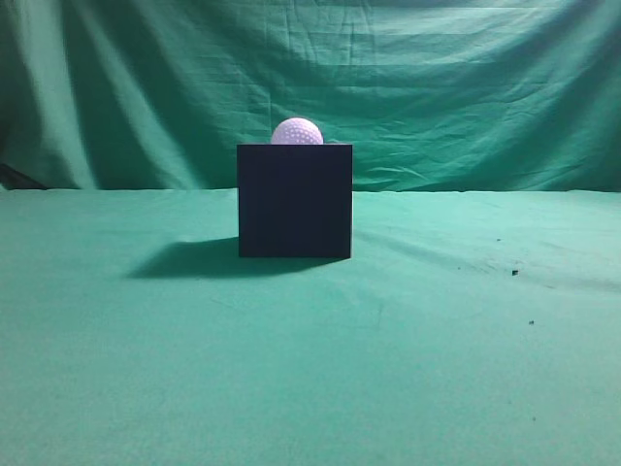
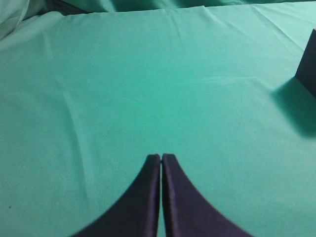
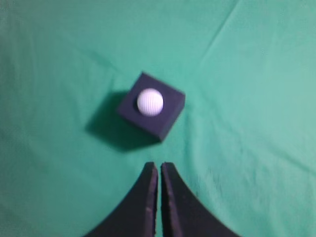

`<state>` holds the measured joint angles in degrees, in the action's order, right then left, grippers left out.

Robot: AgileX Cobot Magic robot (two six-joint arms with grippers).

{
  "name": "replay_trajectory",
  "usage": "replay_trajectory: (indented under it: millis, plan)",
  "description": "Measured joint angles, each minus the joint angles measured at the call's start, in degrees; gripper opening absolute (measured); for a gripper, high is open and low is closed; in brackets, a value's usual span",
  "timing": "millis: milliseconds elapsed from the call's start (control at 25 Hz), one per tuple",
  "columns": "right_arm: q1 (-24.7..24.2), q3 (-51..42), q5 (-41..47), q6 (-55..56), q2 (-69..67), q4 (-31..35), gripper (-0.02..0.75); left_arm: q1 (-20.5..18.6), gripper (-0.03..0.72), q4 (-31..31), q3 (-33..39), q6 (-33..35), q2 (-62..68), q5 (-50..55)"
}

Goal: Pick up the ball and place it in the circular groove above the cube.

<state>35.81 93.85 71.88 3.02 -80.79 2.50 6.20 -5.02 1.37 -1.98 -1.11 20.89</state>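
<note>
Ball (image 1: pixel 297 132) sat on top of cube (image 1: pixel 295 200), mid-bench (image 1: pixel 310 369) toward the far edge. No writing visible. Left end effector (image 2: pixel 161 157) and right end effector (image 3: pixel 159 166) both closed, empty.

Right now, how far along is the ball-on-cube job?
Looks done: the ball sits centered on top of the cube. In hand: nothing; the left end effector and right end effector are shut and empty, away from the cube. Left: nothing visible.
</note>
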Motion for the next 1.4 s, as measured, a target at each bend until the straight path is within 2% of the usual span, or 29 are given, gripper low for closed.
replay_trajectory:
  millis: [280,560,720,1000,1280,1400]
  plan:
    - [0.0,-20.6,0.2,1.0,17.1,0.0,0.000,0.0,0.000,0.0,0.0,0.0,0.0,0.0]
    - [0.0,-37.3,-7.4,1.1,35.3,1.3,0.000,0.0,0.000,0.0,0.0,0.0,0.0,0.0]
    - [0.0,-43.1,-11.4,1.6,45.3,1.7,0.000,0.0,0.000,0.0,0.0,0.0,0.0,0.0]
    - [0.0,-46.6,-10.9,-0.6,55.3,2.1,0.000,0.0,0.000,0.0,0.0,0.0,0.0,0.0]
    - [0.0,-56.3,-22.7,-0.9,61.7,-5.2,0.000,0.0,0.000,0.0,0.0,0.0,0.0,0.0]
    - [-2.7,-63.0,-30.6,-0.9,65.5,-6.4,0.000,0.0,0.000,0.0,0.0,0.0,0.0,0.0]
